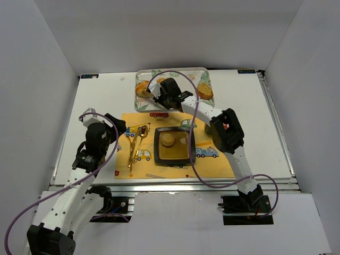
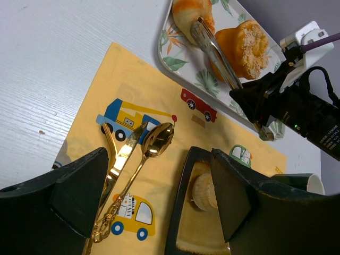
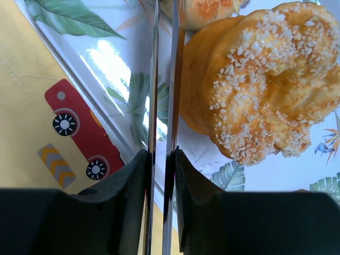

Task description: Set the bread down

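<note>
Our right gripper (image 3: 159, 156) has its jaws pinching the two arms of a pair of metal tongs (image 2: 218, 53), squeezing the blades almost together. The blades reach out over the leaf-print tray (image 3: 117, 58) at the far side of the tabletop (image 1: 101, 95). The bread we most likely want is the sugared bun (image 3: 260, 79), which lies on the tray just beside the blades. A plainer bun (image 2: 188, 13) sits past it near the tong tips. The tips run out of the wrist view, so we cannot tell whether they are nipping anything yet. One roll (image 1: 169, 140) already sits in the black square plate (image 1: 157, 149) on the yellow placemat (image 1: 218, 167), which we take to be where the bread goes. We judge the sugared bun to be light, soft and easily crushed. Its crust looks glossy and its loose sugar grains would shed under a scrape. We would spread the blades and straddle the bun across its thick middle, low on its flanks. We would close them only enough to carry it, since smooth steel on a rounded crust could let it slip or roll. Our left gripper (image 2: 154, 196) hangs with its jaws spread and empty to the left of the gold spoon (image 2: 154, 143) on the placemat.
</note>
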